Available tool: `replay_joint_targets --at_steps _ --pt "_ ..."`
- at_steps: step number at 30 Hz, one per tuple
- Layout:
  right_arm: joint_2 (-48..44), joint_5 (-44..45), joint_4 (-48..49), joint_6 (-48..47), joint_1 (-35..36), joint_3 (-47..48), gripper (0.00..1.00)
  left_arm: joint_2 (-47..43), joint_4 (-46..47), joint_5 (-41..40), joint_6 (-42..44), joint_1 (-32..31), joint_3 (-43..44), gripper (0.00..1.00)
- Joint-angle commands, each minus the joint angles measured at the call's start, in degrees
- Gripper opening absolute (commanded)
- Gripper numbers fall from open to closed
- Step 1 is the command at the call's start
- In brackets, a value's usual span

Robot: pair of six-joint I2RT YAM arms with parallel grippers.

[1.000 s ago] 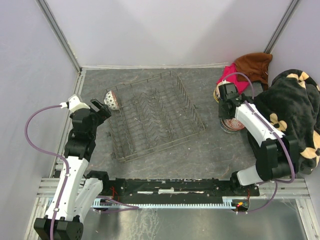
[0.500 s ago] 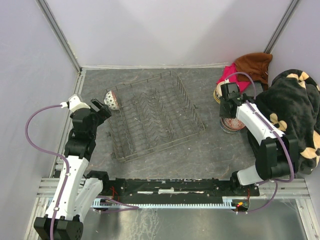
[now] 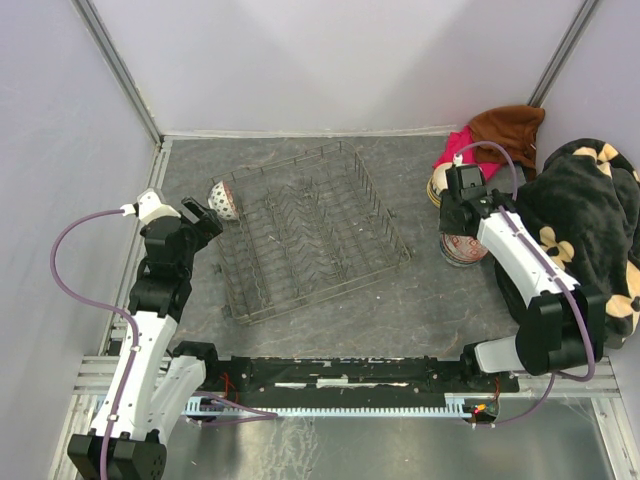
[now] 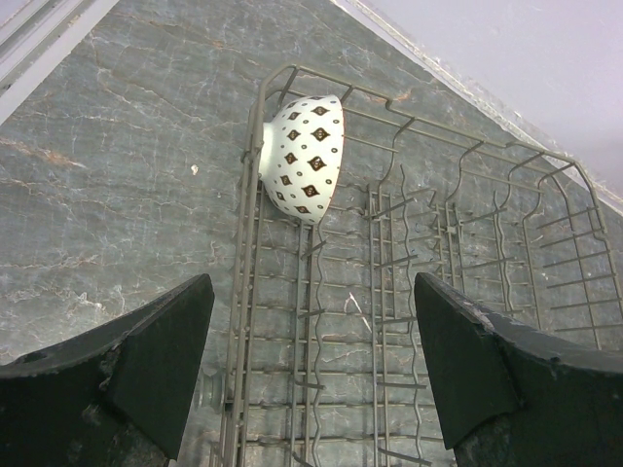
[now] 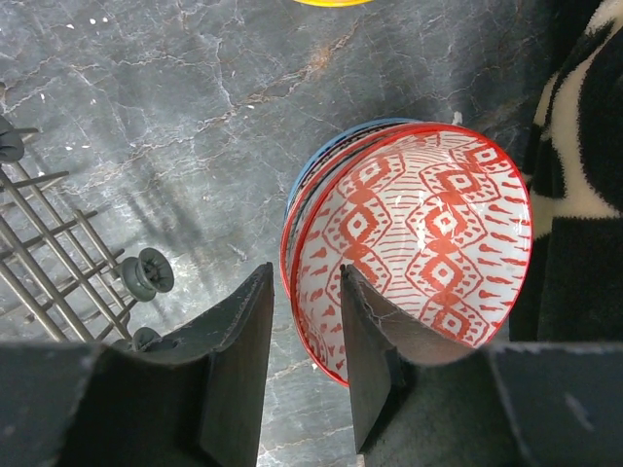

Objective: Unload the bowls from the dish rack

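One white bowl with dark diamond marks (image 3: 222, 199) (image 4: 304, 158) stands on edge in the far left corner of the grey wire dish rack (image 3: 310, 235) (image 4: 438, 292). My left gripper (image 3: 205, 215) (image 4: 311, 292) hovers open over the rack's near left side, a short way from that bowl. To the right of the rack, a stack of bowls (image 3: 463, 248) sits on the table, topped by a red-patterned bowl (image 5: 428, 224). My right gripper (image 3: 452, 222) (image 5: 304, 277) is open and straddles that bowl's left rim, one finger outside and one inside.
A yellow-rimmed bowl (image 3: 437, 187) sits just beyond the stack. Pink (image 3: 462, 150) and brown (image 3: 508, 128) cloths lie at the back right, and a black patterned blanket (image 3: 585, 215) crowds the stack's right side. Rack feet (image 5: 146, 274) show left of the stack.
My right gripper's jaws have parted from around the red-patterned bowl's rim, leaving it on the stack. The left arm has not moved.
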Motion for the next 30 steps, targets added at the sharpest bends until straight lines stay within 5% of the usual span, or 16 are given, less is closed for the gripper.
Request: replay_joint_targets --at_steps 1,7,13,22,30 --pt "-2.55 -1.01 0.07 1.25 0.00 1.57 0.42 -0.26 2.88 0.30 -1.84 -0.03 0.91 0.90" --pt "-6.72 -2.49 0.56 1.82 2.71 3.85 0.45 -0.43 2.83 0.19 -2.00 -0.03 0.80 0.90" --pt "-5.84 -4.05 9.30 3.65 14.35 10.21 0.55 -0.81 2.27 -0.09 -2.18 0.01 0.85 0.90" --pt "15.44 -21.45 33.06 9.65 25.02 23.02 0.57 -2.21 0.21 -1.77 -2.20 -0.03 1.72 0.90" --pt "36.28 -28.56 42.22 13.43 30.73 41.05 0.58 -4.77 -0.57 -5.07 -2.30 -0.03 1.66 0.91"
